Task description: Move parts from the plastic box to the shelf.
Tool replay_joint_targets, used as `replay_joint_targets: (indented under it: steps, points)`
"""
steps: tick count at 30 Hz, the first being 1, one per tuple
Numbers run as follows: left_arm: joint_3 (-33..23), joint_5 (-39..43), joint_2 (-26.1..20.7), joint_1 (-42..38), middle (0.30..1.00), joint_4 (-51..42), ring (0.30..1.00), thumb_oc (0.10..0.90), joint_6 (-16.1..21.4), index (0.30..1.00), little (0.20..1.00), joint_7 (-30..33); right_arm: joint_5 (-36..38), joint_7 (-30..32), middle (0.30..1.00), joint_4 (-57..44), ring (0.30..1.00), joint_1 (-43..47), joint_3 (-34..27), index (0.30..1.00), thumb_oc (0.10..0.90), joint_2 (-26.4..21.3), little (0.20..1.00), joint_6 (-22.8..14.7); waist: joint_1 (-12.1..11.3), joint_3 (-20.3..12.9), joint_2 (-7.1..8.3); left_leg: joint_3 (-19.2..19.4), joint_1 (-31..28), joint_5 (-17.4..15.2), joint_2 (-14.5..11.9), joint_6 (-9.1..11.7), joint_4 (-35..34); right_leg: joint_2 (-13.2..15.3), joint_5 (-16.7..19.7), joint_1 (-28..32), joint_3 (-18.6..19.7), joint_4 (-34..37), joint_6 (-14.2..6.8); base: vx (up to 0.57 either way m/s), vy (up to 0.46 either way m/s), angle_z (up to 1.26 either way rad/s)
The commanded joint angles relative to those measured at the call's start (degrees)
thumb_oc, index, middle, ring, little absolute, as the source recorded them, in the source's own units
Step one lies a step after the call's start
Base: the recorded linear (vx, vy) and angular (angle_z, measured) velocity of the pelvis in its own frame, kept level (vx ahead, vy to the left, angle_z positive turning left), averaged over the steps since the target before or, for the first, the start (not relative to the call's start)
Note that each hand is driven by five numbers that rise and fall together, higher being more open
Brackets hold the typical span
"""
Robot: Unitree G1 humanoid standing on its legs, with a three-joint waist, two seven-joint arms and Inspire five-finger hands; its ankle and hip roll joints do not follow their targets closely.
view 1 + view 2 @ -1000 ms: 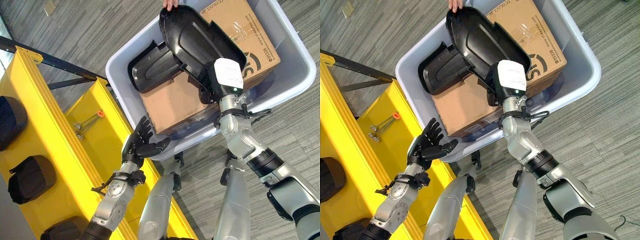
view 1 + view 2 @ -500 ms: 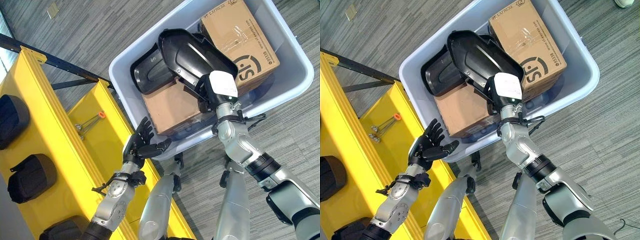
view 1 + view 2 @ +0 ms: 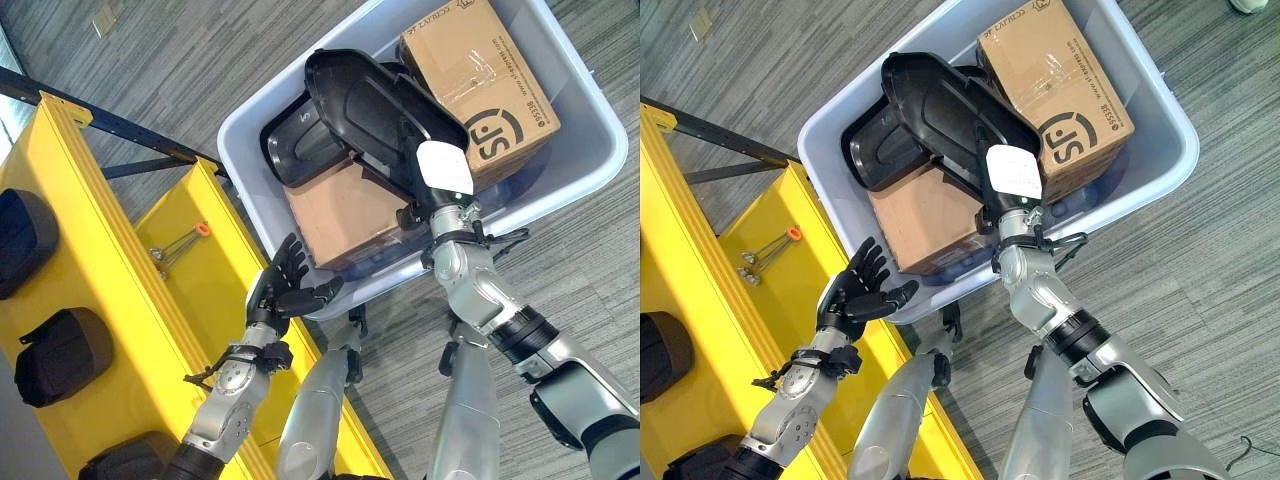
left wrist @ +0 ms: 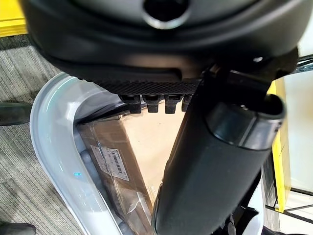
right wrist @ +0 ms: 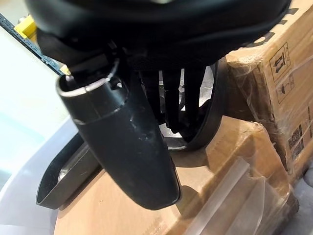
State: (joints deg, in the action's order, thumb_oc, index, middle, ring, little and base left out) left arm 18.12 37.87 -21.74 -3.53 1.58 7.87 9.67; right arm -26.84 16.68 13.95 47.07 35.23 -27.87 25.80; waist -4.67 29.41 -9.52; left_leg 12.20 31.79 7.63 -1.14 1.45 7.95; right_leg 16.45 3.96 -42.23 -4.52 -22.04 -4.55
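Right hand of mine is letting go of the long black part, which slants across the grey plastic box over two cardboard boxes and another black part. Left hand hovers spread open, holding nothing, just beside the box's near rim, over the yellow shelf.

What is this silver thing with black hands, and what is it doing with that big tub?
It is a robot with two arms. Two pictures come from cameras in its head, looking down; the other two sit on its wrists, very close to the fingers. The grey tub on the floor holds cardboard boxes and black plastic parts. The right robot hand is letting go of one long black part over the tub. The left robot hand waits open beside the yellow shelf, where other dark parts already lie.
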Motion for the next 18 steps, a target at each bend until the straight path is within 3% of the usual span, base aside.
replay_joint_targets:
  steps: [1, 7, 18]
  points:
    - [1.0, 0.2, -0.6, 0.3, 1.0, -5.1, 1.0, 0.9, 3.8, 1.0, 1.0, 1.0, -2.2, 3.4, 1.0, -3.6, 1.0, 7.7, -0.3, 1.0, 0.9, -1.1, 1.0, -3.0, 0.0, 0.4, -8.66, 0.1, -0.6, -8.0, 4.7, -0.6, 2.0, -3.6, -12.9, 2.4, -5.4, -5.9, 0.6, 0.0, 0.0, 0.0]
    - [1.0, 0.2, -0.5, 0.0, 1.0, -5.0, 1.0, 0.9, 3.6, 1.0, 1.0, 0.9, -2.0, 3.2, 1.0, -3.1, 1.0, 7.9, -0.4, 1.0, 0.9, -1.1, 1.0, -2.8, 0.1, 0.4, -8.72, 0.1, -1.2, -8.0, 4.7, -0.6, 1.8, -3.6, -12.9, 2.9, -5.4, -5.8, 0.7, 0.0, 0.0, 0.0]
    - [1.1, 0.1, -0.5, -0.2, 1.0, -5.2, 1.0, 0.9, 3.6, 1.0, 1.0, 1.2, -1.0, 4.5, 1.0, -4.6, 1.0, 7.9, -1.0, 1.0, 0.9, -0.7, 1.0, -5.8, 0.2, 0.4, -8.56, 0.1, -1.8, -7.8, 4.6, -0.6, 1.4, -3.9, -12.7, 3.6, -5.3, -5.3, 0.8, 0.0, 0.0, 0.0]
